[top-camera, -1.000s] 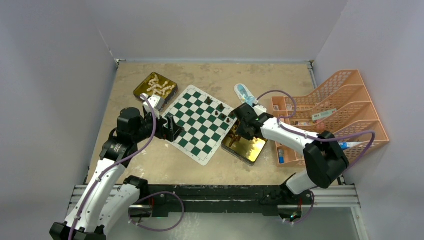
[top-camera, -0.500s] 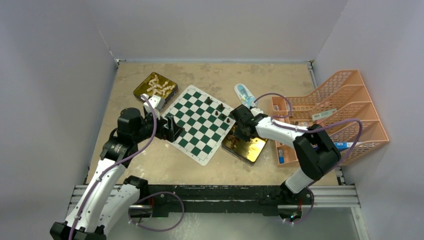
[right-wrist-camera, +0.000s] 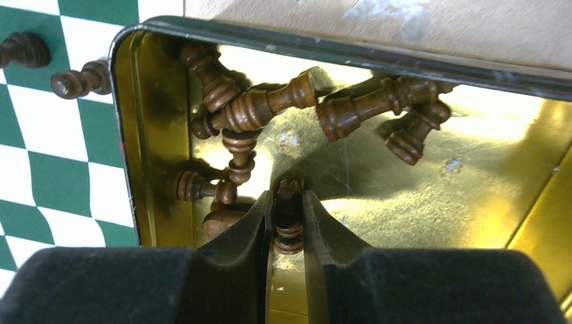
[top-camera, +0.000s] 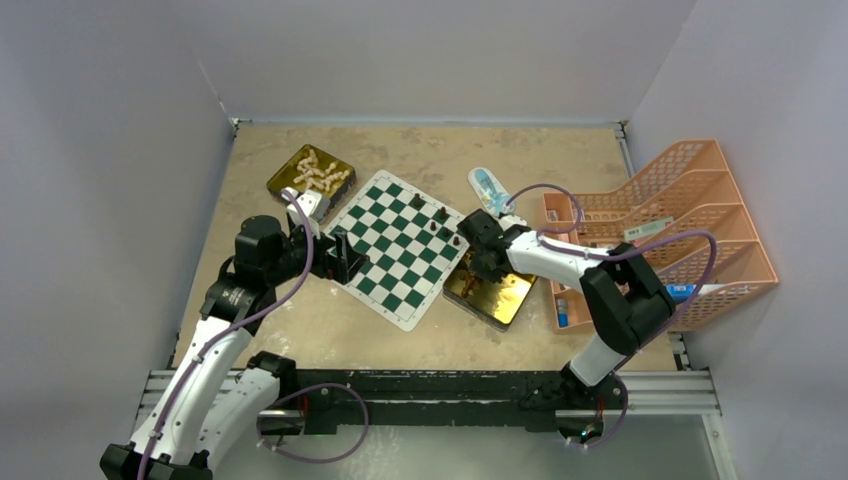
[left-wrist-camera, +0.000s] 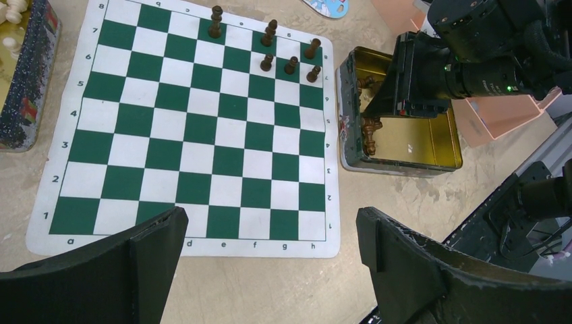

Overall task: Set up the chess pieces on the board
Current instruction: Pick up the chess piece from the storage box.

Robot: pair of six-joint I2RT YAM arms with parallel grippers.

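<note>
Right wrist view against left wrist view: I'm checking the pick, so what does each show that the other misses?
Right wrist only: the right gripper shut on a dark piece. Left wrist only: the whole board, all six standing pieces, the open left gripper. Both: the gold tin holding loose dark pieces beside the board.

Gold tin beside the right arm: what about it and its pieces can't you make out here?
- Top view: the right gripper covers part of the tin; its pieces are too small to count.
- Right wrist view: the fingers hide the clamped piece's sides, so its kind is unclear; the frame edge cuts off the tin's right side.
- Left wrist view: the gripper covers the tin's upper right part.
</note>
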